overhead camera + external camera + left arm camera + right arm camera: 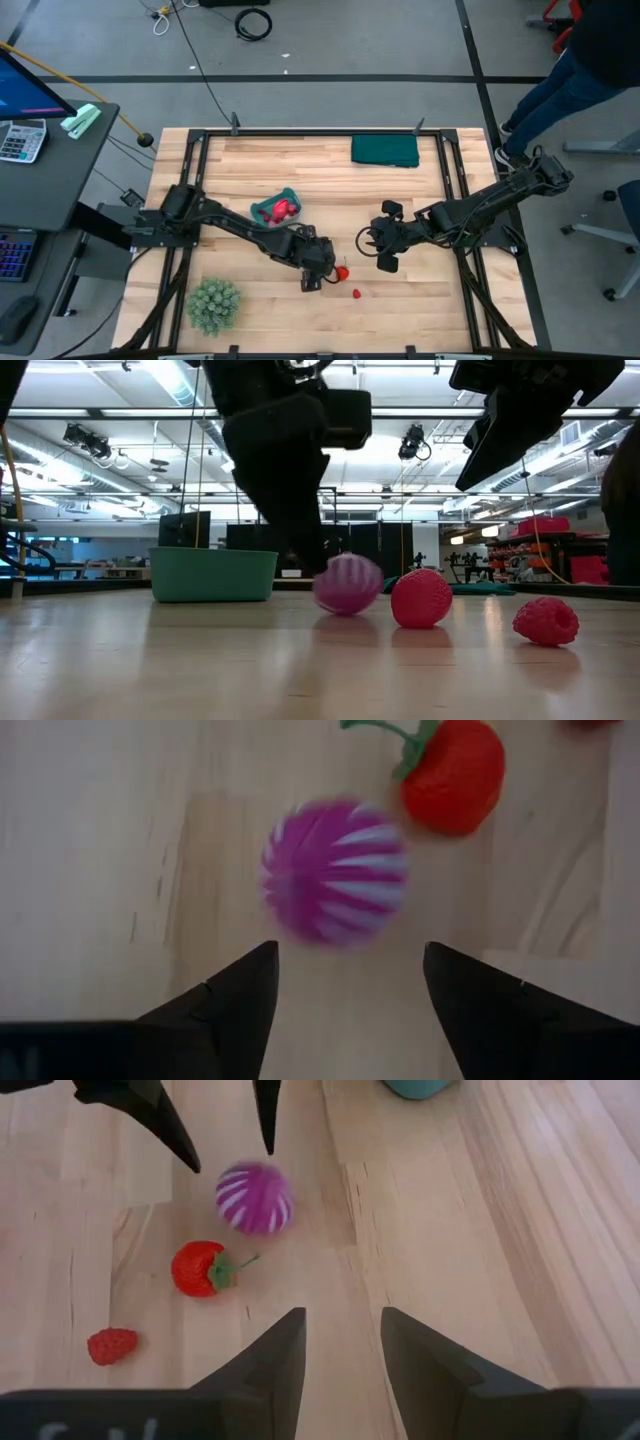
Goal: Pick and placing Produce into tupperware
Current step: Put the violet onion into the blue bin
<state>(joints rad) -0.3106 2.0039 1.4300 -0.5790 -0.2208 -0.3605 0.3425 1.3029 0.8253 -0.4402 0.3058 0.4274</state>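
A magenta ball with white stripes (335, 870) lies on the wood, blurred, just ahead of my left gripper (350, 982). That gripper is open, its fingers standing either side of the ball's near side without touching it. A red strawberry (455, 775) with a green stalk lies just beyond, and a raspberry (112, 1345) past that. The teal tupperware (272, 208) sits behind the left arm, toward the table's far edge, with red produce inside. My right gripper (345, 1348) is open and hovers to the right of the produce (385, 252), off the table.
A fuzzy green ball plant (213, 305) stands near the front left corner. A dark green folded cloth (385, 150) lies at the far edge. Bare wood stretches across the front right of the table (430, 310). A person's legs (545, 85) show beyond the table's far right corner.
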